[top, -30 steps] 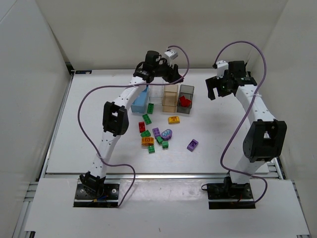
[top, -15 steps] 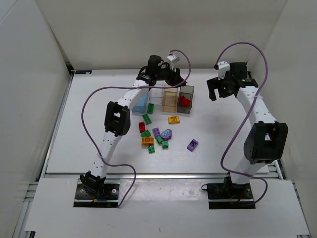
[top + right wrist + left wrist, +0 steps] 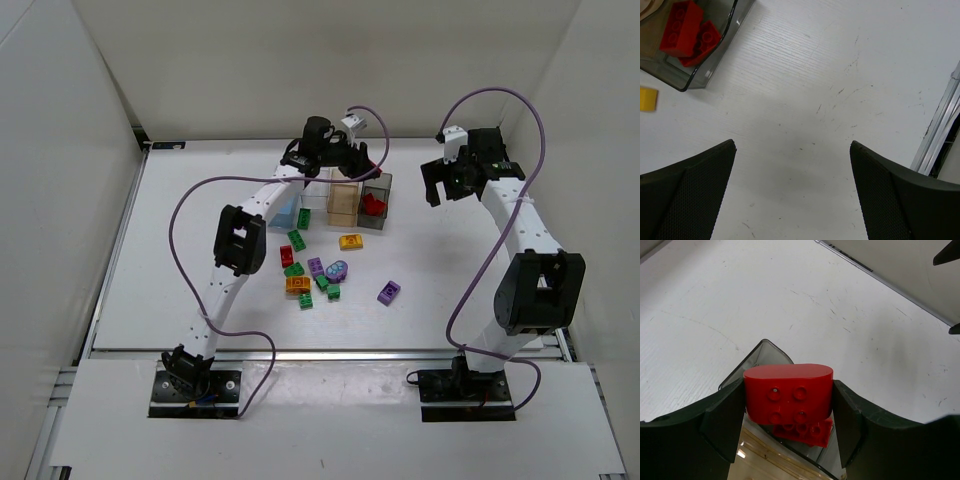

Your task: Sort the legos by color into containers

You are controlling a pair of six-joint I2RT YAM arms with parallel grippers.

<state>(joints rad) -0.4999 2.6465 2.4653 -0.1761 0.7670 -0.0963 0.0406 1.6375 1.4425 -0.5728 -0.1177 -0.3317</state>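
The left gripper [image 3: 788,400] pinches a red brick [image 3: 788,384] by its ends, so the long axis runs from finger to finger. Just below it stands the dark grey bin [image 3: 759,351], near the middle of the far edge of the worktop [image 3: 200,230], with other red bricks [image 3: 803,432] inside. Letting go looks like all that remains. The right gripper [image 3: 792,145] hangs spread and empty toward the far right corner. Loose bricks [image 3: 315,270] lie mid-worktop, nearer the left arm.
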